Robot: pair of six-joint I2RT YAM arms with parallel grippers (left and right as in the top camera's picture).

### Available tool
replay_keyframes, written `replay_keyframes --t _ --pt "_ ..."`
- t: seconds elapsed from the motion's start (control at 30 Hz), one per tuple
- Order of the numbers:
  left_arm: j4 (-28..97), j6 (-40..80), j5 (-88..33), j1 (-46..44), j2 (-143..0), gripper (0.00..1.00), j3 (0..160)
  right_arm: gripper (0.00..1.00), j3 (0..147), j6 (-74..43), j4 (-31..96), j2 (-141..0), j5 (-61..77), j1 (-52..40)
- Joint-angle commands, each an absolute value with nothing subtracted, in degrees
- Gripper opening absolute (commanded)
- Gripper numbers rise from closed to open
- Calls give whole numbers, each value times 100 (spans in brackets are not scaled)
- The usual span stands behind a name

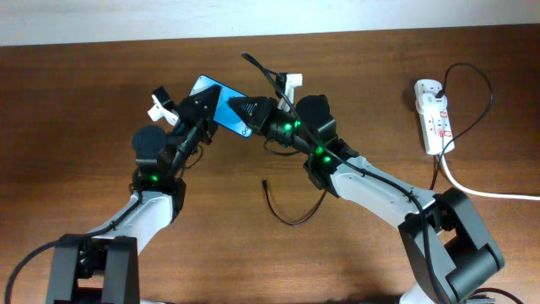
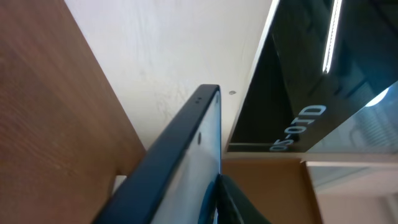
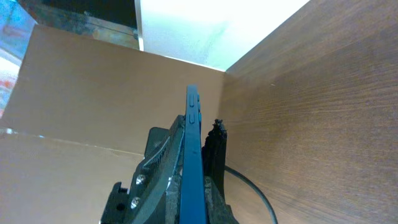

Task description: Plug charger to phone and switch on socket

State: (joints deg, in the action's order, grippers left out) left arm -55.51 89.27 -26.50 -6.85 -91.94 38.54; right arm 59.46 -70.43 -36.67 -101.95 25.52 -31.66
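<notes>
Overhead: left end effector (image 1: pixel 205 108) closing around phone, right end effector (image 1: pixel 246 115) pinches phone (image 1: pixel 228 112) edge; socket (image 1: pixel 434 120) well apart.

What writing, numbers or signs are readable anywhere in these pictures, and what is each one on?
"05-OTD", as best it reads: tilted white characters on the dark glossy panel in the left wrist view; the first characters are unclear.
White text on the phone's blue screen: too small to read.
Red marks on the socket: too small to read.
</notes>
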Motion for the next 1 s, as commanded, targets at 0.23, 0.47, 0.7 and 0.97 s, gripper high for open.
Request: replay_keyframes --t 0.23,0.47,0.7,0.97 --pt "-5835 9334 -3129 -740 -9183 0 3927 98 5920 -6517 -3562 -10171 3662 -3315" --pt "-4429 9336 -4412 272 -9183 0 3927 98 5920 -4733 -1844 -9574 5673 -1221" --pt "-3979 9323 -6331 1004 -9192 0 3940 99 5920 -2178 1835 -8831 4261 -1160" --pt "-3935 9428 -7207 731 -10691 0 5511 95 5920 -1372 3323 -8388 2587 -1603"
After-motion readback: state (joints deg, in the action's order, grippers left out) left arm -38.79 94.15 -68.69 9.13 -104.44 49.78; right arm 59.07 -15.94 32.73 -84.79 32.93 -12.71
